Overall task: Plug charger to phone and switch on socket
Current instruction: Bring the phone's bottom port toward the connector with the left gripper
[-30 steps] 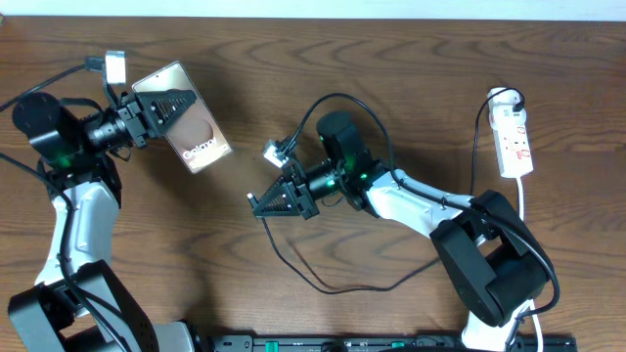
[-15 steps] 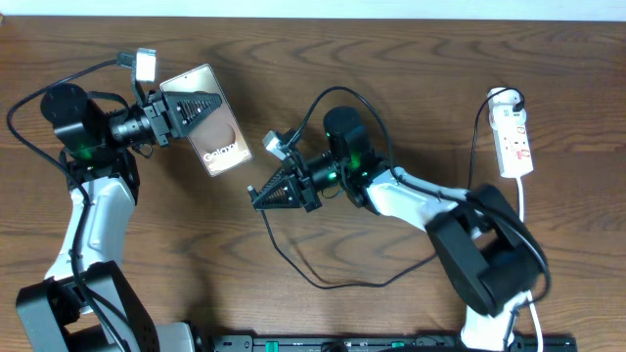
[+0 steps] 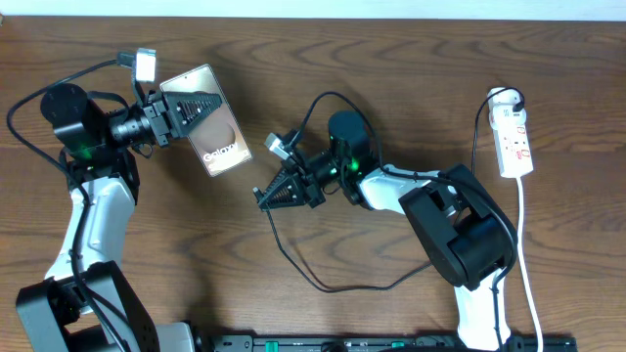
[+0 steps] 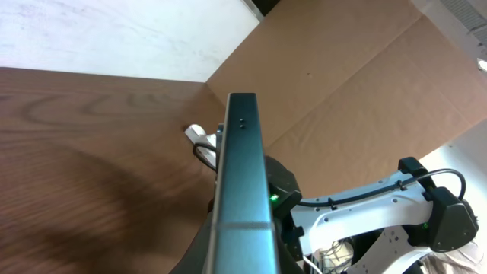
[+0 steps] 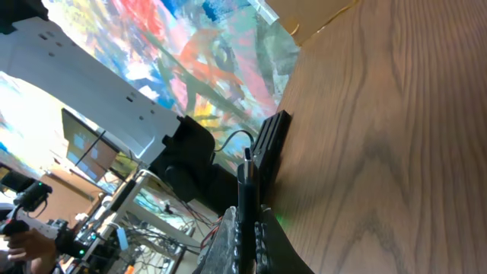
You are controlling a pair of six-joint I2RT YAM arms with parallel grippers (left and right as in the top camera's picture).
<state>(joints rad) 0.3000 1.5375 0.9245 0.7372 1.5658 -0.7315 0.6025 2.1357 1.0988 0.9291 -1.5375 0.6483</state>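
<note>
The plug tip of the charger (image 3: 323, 286) shows small from overhead, just past the ends of the right fingers (image 3: 279, 191). The right wrist view shows these fingers (image 5: 242, 228) pressed fully together around a thin black tip (image 5: 246, 169) that juts from between them. The dark block just past that tip is too blurred to name. From the fingers the black cable drops to the worktop (image 3: 391, 59), loops toward the near edge, then runs under the right arm, where its far end is hidden. The left fingers (image 3: 196, 104) are closed on the phone (image 3: 223, 147), covering much of its upper half and leaving the tan screen and the white "Galaxy" lettering showing. The phone is tilted, its free end pointing toward the right fingers, with a clear gap between the 2. In the left wrist view the phone (image 4: 242, 167) appears only as a narrow edge, cut off at the bottom of the picture where the fingers (image 4: 199, 255) flank it. The socket (image 3: 514, 142) lies at the far right, well apart from both arms. It has 1 plug (image 3: 502, 97) seated in its far end. Its red switch marks are too small to read, and its white cord runs toward the near edge beside the right arm's base.
</note>
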